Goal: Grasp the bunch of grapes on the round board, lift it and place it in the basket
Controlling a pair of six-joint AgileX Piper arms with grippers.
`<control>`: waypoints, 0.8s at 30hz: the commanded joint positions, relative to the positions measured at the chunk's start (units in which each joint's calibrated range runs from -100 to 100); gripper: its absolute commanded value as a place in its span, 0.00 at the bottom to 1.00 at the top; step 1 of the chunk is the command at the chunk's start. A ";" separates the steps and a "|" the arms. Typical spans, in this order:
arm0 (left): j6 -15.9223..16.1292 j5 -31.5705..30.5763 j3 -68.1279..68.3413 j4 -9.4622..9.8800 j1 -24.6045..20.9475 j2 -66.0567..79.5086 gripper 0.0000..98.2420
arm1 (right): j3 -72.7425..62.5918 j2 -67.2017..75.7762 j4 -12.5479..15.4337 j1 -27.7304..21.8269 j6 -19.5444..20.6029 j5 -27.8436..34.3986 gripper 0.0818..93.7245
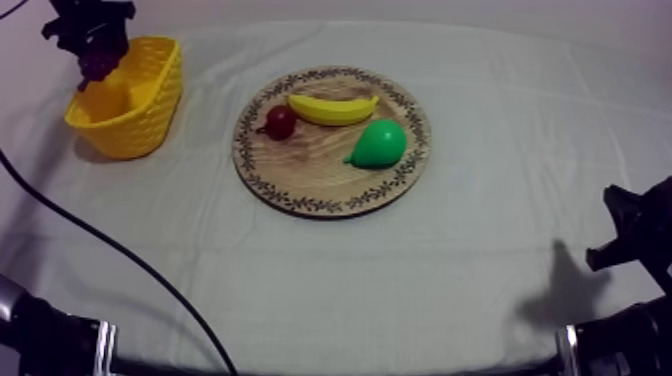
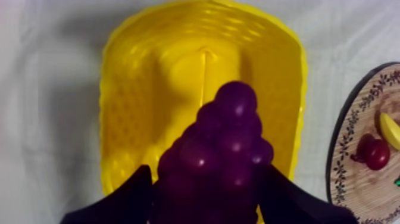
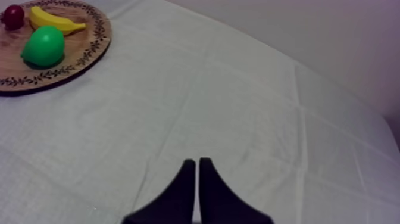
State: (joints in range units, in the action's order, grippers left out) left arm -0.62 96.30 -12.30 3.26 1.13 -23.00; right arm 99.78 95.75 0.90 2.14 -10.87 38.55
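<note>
At the upper left of the frame, a knobbly purple bunch of grapes is gripped by the left fingers over the woven yellow basket. Centrally, a small red fruit, banana and pear are carried on the round wooden board. Farther right, the right fingers are pressed together, empty, over the cloth-covered counter.

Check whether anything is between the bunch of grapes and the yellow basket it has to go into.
Nothing visible does. The left gripper, shut on the bunch of grapes, hangs over the open mouth of the yellow basket, whose inside looks bare. The wooden board lies apart from the basket.
</note>
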 commanded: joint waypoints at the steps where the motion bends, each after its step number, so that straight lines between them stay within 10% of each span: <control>1: 0.08 -0.05 -0.18 -0.11 -0.05 -2.34 0.50 | 0.00 0.00 0.01 0.01 0.00 -0.01 0.00; 24: 0.52 -4.10 -1.82 -1.98 -1.47 -11.29 0.83 | 0.00 0.00 0.01 0.01 0.00 -0.01 0.00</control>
State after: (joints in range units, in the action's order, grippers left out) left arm 0.00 92.34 -14.55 1.35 -0.31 -34.69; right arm 99.78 95.75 0.90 2.14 -10.87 38.55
